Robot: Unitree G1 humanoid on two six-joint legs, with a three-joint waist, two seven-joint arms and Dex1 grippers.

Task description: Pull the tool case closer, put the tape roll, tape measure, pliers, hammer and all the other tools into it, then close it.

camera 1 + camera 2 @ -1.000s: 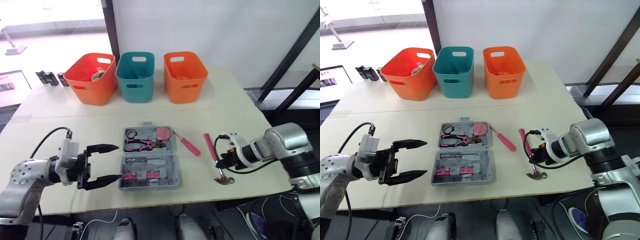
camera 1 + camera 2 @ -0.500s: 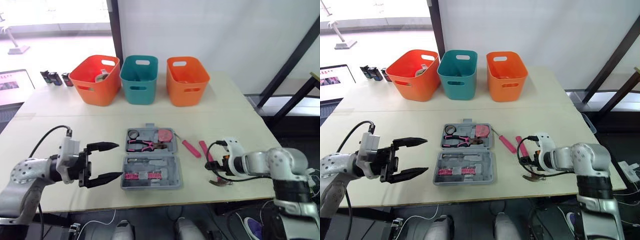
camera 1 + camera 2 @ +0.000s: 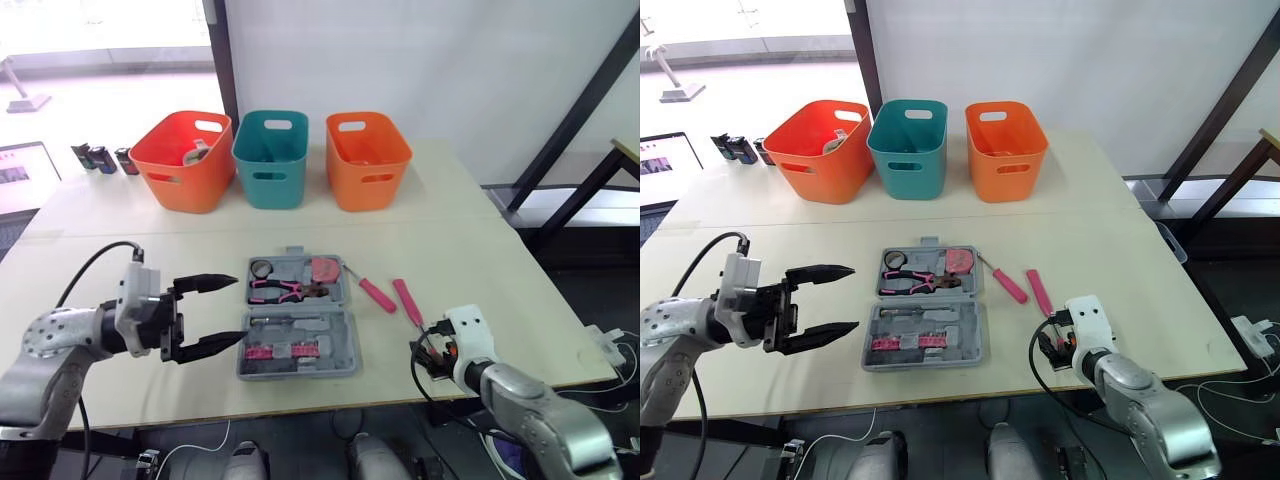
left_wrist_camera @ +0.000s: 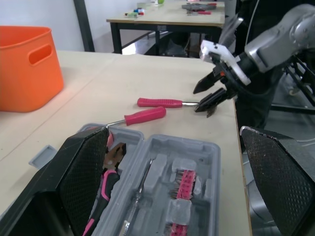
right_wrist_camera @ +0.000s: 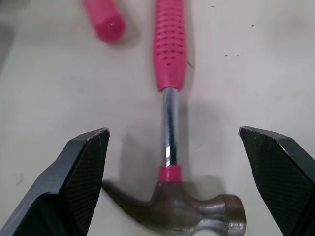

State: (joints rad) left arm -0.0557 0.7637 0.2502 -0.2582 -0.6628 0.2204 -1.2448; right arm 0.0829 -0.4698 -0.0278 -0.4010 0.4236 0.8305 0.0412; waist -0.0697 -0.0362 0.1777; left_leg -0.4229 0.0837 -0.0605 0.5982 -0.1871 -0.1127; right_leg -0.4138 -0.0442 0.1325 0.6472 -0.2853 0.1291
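At the near right edge of the table [image 3: 480, 250], the robot's right gripper [image 5: 173, 129] hovers low with its two black fingers spread wide, gripping nothing. The steel head of the pink-handled hammer [image 5: 170, 54] lies on the tabletop between them. The claw end of the head sits close to one finger, but whether they touch cannot be told. The hammer's handle points away from the gripper, toward the far side of the table.

On the near left, the left gripper [image 3: 238, 310] is also wide open and empty, its fingertips just beside the left end of the grey tool case [image 3: 300, 345]. The case lies open and flat at the middle of the table. Its near half carries a row of pink bits [image 3: 275, 352]. Its far half holds the tape roll [image 3: 263, 267], the pink-handled pliers [image 3: 285, 290] and the pink tape measure [image 3: 326, 268].

Just to the right of the case, a pink-handled screwdriver [image 3: 378, 294] lies outside it on the table, next to the hammer's handle and apart from it.

Along the far side stand three bins in a row: a red-orange bin [image 3: 182, 158] on the left, a teal bin [image 3: 270, 155] in the middle and an orange bin [image 3: 368, 158] on the right.
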